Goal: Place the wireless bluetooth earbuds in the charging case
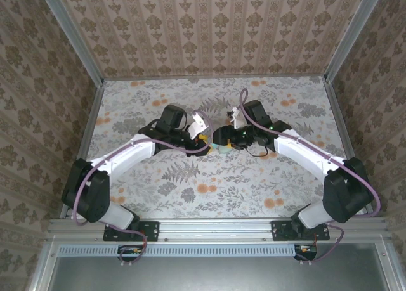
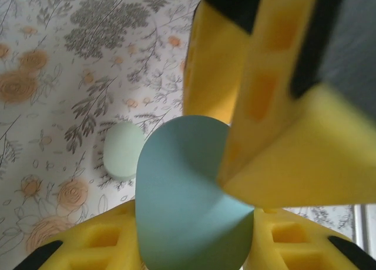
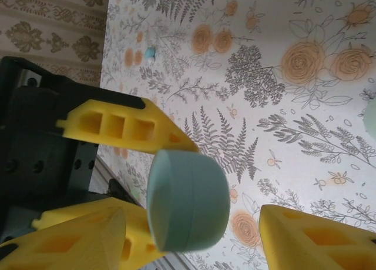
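Slippage is looming: my left jaws are clenching the case (image 2: 188,193) while my released right jaws are crowding it.

Both white-shelled arms (image 1: 127,155) carry black joints (image 1: 89,191), looping purple cables (image 1: 78,205) and blocky yellow jaws.

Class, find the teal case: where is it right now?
In the left wrist view, the teal case sits low centre in the left pincer; the mint case lies on the table to its left.
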